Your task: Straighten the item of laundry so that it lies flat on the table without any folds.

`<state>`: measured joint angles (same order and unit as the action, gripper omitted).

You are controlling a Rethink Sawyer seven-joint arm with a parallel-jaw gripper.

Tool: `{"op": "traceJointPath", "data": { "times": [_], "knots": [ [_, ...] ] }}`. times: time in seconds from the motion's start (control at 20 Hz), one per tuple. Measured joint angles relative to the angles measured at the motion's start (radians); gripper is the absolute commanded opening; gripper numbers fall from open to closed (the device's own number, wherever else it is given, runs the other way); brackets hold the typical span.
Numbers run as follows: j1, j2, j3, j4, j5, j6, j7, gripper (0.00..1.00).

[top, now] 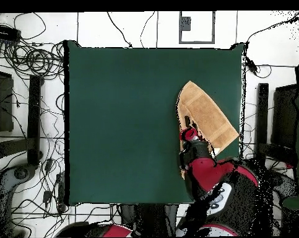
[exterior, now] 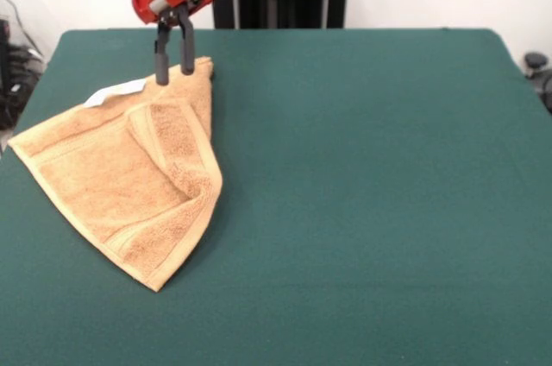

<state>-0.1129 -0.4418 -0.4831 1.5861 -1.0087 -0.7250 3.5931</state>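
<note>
Towel (exterior: pixel 129 180): golden-tan terry, border bands, right side folded over itself, white tag at top; left of frame.
Table (exterior: pixel 371 193): dark green, fills frame.

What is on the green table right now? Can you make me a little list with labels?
towel: golden-tan terry towel, one side folded over itself, not flat
tag: small white tag sticking out at the towel's far edge
table: dark green table, mostly bare, towel near one side
pincer: pincer open, two dark fingers pointing down at the towel's far corner
holding anything: nothing gripped that I can see
job done: not yet, the fold is there
</note>
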Motion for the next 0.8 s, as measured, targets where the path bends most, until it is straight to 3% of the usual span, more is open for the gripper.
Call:
{"op": "traceJointPath", "data": {
  "times": [0.4,0.8],
  "knots": [
    [-0.027,0.053,0.054,-0.056,-0.328,-0.062,0.000,1.00],
    [-0.065,0.092,0.082,-0.082,-0.359,-0.073,0.000,1.00]
  ]
}}
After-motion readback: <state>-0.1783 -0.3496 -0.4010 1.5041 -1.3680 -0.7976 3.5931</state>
